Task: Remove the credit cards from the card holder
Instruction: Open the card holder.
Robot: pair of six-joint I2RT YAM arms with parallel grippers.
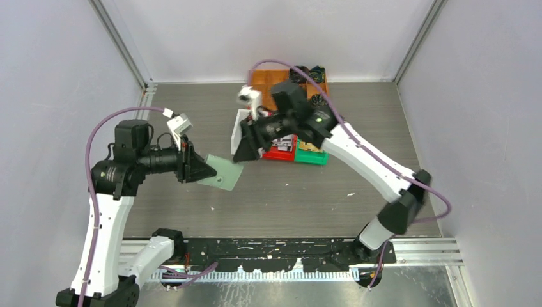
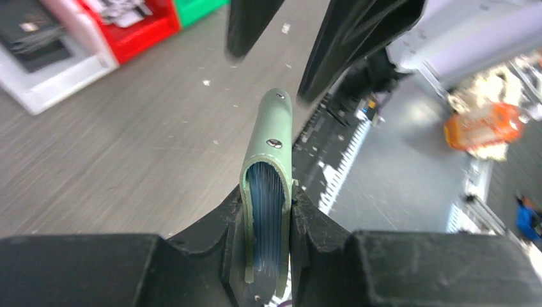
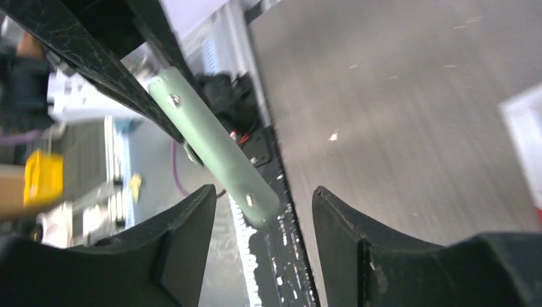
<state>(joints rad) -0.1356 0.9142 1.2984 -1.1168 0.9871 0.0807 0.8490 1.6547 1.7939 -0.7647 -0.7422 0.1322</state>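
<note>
Arms level over grey table (image 1: 319,195), pale walls around. Pointing to 3 o'clock, left gripper (image 1: 203,169) clamped on card holder (image 1: 225,174), held off the surface; right gripper (image 1: 248,152), at holder's 1 o'clock, jaws apart, empty.

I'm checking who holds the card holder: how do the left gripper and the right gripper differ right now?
The left gripper is clamped on the folded card holder; the right gripper stands open, holding nothing. The left gripper has the holder deep between its fingers; the right gripper has only the holder's free end before its gap, apparently untouched. Both face each other above the table.
</note>
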